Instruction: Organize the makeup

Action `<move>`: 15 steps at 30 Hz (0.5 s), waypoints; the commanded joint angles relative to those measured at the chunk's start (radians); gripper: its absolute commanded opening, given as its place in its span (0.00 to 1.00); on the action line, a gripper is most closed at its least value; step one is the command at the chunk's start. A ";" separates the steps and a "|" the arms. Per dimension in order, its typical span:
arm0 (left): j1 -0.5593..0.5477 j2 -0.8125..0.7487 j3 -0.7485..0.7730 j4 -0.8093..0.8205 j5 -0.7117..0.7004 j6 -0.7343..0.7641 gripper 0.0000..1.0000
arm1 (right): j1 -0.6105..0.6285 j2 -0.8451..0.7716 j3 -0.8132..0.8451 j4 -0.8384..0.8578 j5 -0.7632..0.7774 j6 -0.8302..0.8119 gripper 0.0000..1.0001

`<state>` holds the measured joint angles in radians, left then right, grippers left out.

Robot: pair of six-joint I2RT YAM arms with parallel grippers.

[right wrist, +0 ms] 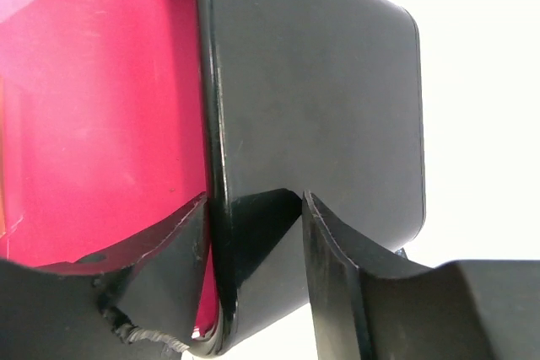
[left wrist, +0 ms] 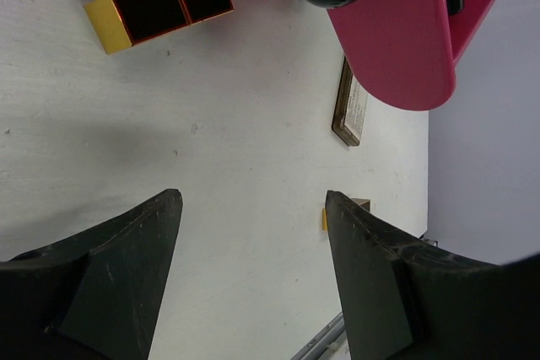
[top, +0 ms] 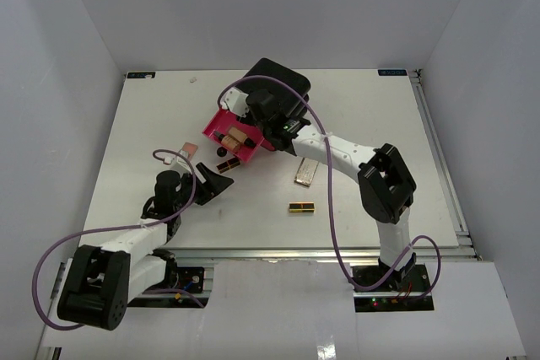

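Observation:
Seen from above, a pink drawer [top: 221, 124] sticks out of the black box [top: 283, 82] and holds tan bottles [top: 236, 135]. My right gripper [top: 263, 128] is at its right side. In the right wrist view the right gripper [right wrist: 253, 196] stands astride a black panel [right wrist: 321, 99] beside the pink drawer [right wrist: 101, 107]; its fingers are closed on the panel, gripping it. My left gripper [top: 215, 181] [left wrist: 253, 200] hangs open over bare table. On the table lie a black-and-gold lipstick [top: 228, 163] [left wrist: 160, 10], a beige palette [top: 305, 173] [left wrist: 350, 111], another lipstick [top: 301, 207] and a pinkish piece [top: 189, 150].
The pink drawer [left wrist: 405, 40] overhangs the table in the left wrist view. A metal rail [top: 337, 250] runs along the table's near edge. White walls close in the table on the left, right and far sides. Purple cables [top: 325, 200] loop over both arms.

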<state>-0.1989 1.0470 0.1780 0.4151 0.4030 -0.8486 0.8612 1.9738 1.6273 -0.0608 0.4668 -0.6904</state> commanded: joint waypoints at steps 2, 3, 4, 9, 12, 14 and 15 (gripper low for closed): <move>-0.011 0.062 0.035 0.116 -0.010 0.024 0.78 | 0.031 -0.046 -0.032 0.019 0.035 -0.020 0.46; -0.013 0.075 0.043 0.117 -0.017 0.032 0.77 | 0.033 -0.048 -0.035 0.020 0.035 -0.019 0.44; -0.014 0.092 0.050 0.117 -0.026 0.038 0.76 | 0.035 -0.051 -0.037 0.021 0.035 -0.018 0.43; -0.020 0.162 0.101 0.101 -0.100 0.048 0.66 | 0.038 -0.059 -0.041 0.022 0.032 -0.013 0.39; -0.029 0.195 0.139 0.082 -0.150 0.042 0.63 | 0.039 -0.059 -0.041 0.021 0.030 -0.011 0.39; -0.035 0.212 0.156 0.072 -0.182 0.035 0.63 | 0.040 -0.059 -0.043 0.022 0.029 -0.010 0.39; -0.037 0.223 0.169 0.069 -0.199 0.032 0.63 | 0.041 -0.058 -0.043 0.021 0.029 -0.009 0.39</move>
<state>-0.2221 1.2481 0.2866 0.4859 0.2963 -0.8197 0.8841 1.9697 1.6043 -0.0341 0.5179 -0.7476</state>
